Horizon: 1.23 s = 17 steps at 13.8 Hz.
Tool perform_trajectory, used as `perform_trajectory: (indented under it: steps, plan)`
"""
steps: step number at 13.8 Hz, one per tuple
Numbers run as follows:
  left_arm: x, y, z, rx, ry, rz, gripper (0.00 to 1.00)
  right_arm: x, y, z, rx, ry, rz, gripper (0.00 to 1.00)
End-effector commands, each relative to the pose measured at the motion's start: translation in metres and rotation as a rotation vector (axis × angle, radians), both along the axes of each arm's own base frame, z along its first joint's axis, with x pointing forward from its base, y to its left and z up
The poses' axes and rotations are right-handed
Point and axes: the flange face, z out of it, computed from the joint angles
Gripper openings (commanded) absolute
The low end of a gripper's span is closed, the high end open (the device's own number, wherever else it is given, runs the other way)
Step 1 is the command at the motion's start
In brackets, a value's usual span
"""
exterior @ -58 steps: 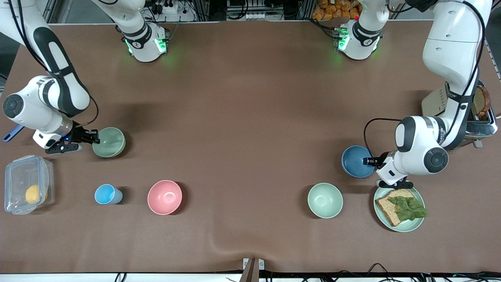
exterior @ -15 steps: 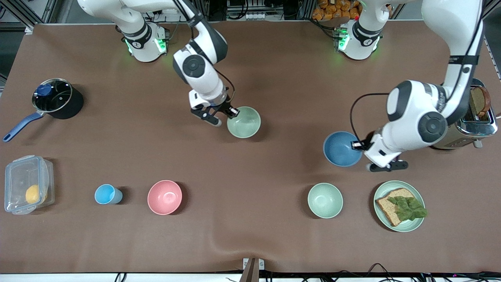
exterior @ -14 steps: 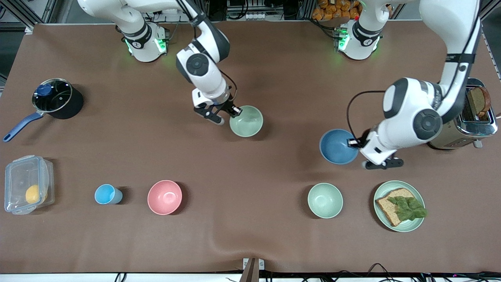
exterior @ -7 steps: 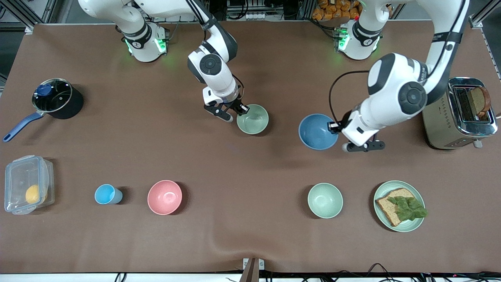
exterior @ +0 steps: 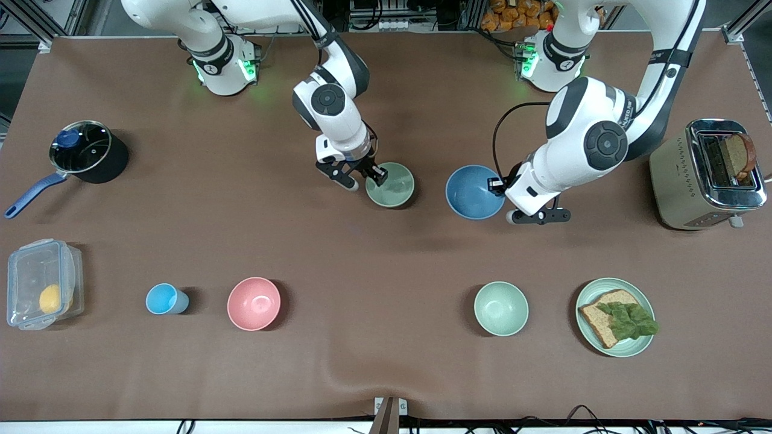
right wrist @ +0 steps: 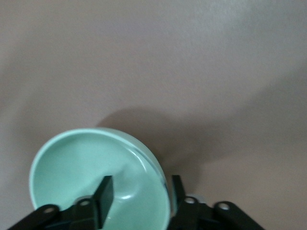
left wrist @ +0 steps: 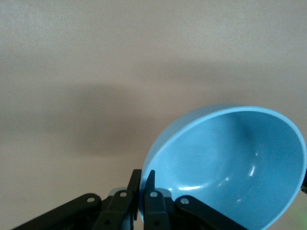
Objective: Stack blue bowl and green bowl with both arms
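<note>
Mid-table, right hand straddles the green bowl rim (fingers apart, seemingly clear); left hand clamps the blue bowl.

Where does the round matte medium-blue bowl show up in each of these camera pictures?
Front view: the round matte medium-blue bowl is held by its rim in the left gripper, above the brown table, beside the pale mint-green bowl.
Left wrist view: it fills the lower corner, rim in the gripper.
Right wrist view: not in it.
Shared landmark: the brown table.
</note>
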Motion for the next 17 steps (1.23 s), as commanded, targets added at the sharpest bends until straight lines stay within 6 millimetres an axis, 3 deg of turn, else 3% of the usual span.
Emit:
perform_trajectory:
  steps: [1, 5, 9, 14, 17]
  plan:
    - [-0.009, -0.022, -0.003, -0.022, 0.004, 0.023, 0.0, 0.013, -0.003, 0.007, -0.014, 0.026, -0.03, 1.0]
    - [-0.023, -0.057, -0.023, -0.009, 0.029, 0.003, 0.0, 0.049, -0.019, 0.025, -0.057, 0.141, -0.188, 1.0]
    - [-0.033, -0.088, -0.037, -0.013, 0.028, 0.021, 0.0, 0.079, -0.053, 0.012, 0.029, 0.259, -0.433, 1.0]
    - [-0.026, -0.125, -0.051, -0.016, 0.023, 0.052, 0.0, 0.079, -0.067, -0.036, 0.188, 0.392, -0.57, 1.0]
    - [-0.038, -0.158, -0.069, -0.01, 0.05, 0.031, 0.0, 0.073, -0.075, -0.051, 0.228, 0.396, -0.605, 1.0]
